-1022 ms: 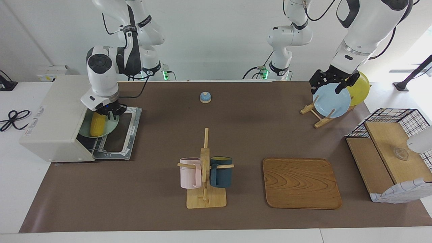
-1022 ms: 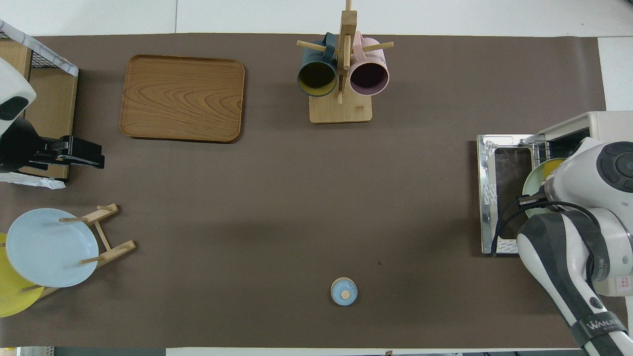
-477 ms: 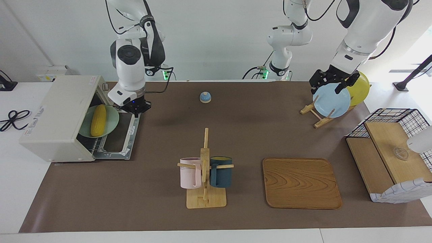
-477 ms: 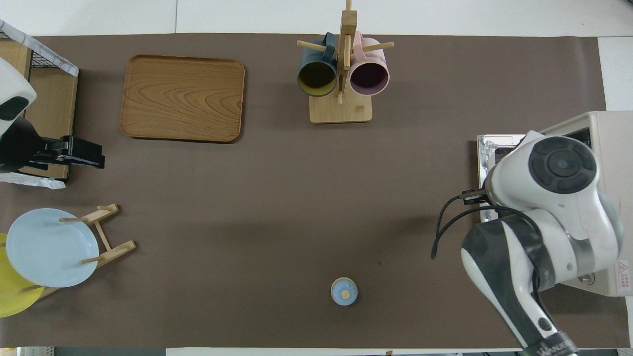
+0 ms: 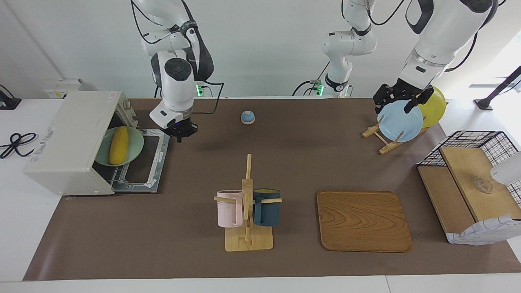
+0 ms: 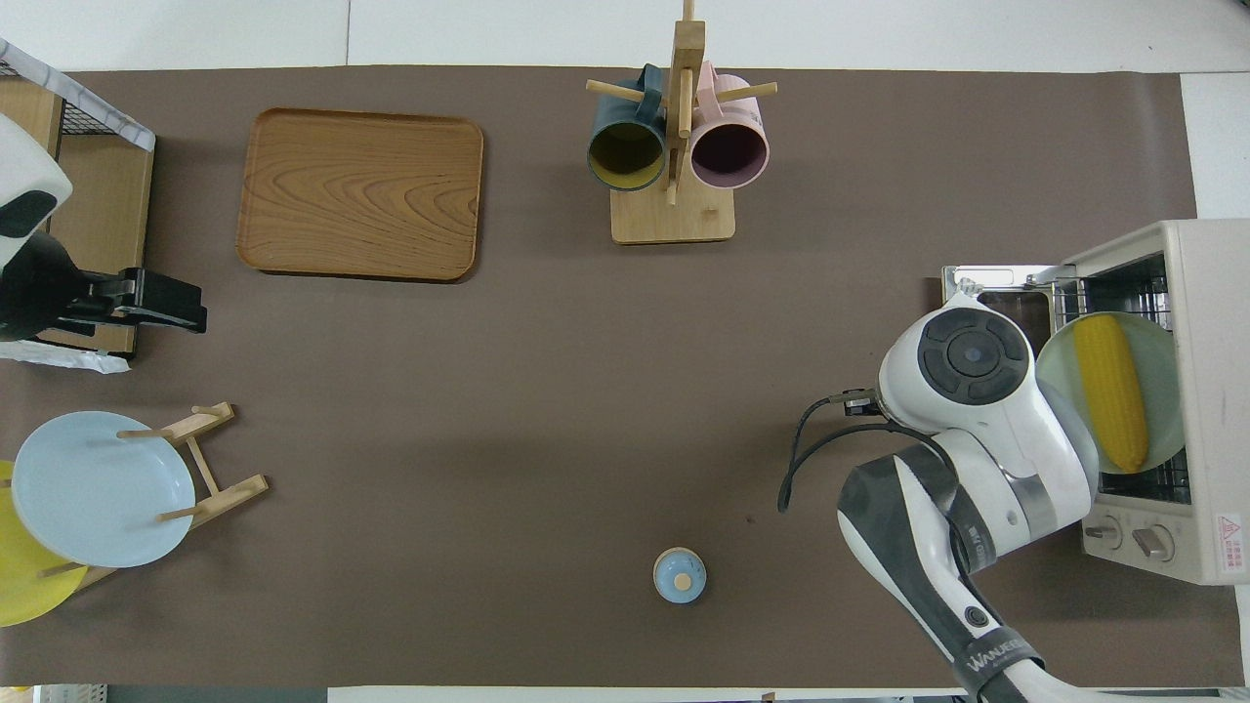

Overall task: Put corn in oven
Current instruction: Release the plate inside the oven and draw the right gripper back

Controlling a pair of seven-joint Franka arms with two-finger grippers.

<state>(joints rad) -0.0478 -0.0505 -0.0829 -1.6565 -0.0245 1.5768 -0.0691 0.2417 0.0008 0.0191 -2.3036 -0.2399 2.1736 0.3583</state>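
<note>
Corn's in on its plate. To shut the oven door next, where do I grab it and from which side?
Probably the free outer edge of the oven door, lying flat and open in front of the oven; come from the mat side and lift it from below with the shut right gripper.

A white table [image 5: 16, 228] carries a brown mat [image 5: 179, 260] that fills most of both frames. In the facing view, the oven [image 5: 69, 142] sits at centre left with its glass door [image 5: 142, 162] dropped flat onto the mat. A small blue bell [image 5: 247, 117] stands at upper centre. A wooden mug rack [image 5: 248, 228] stands at lower centre, a wooden tray [image 5: 363, 220] just to its right. A plate rack [image 5: 382, 138] stands at upper right, and a wire-and-wood basket [image 5: 472, 191] sits at the right edge.
</note>
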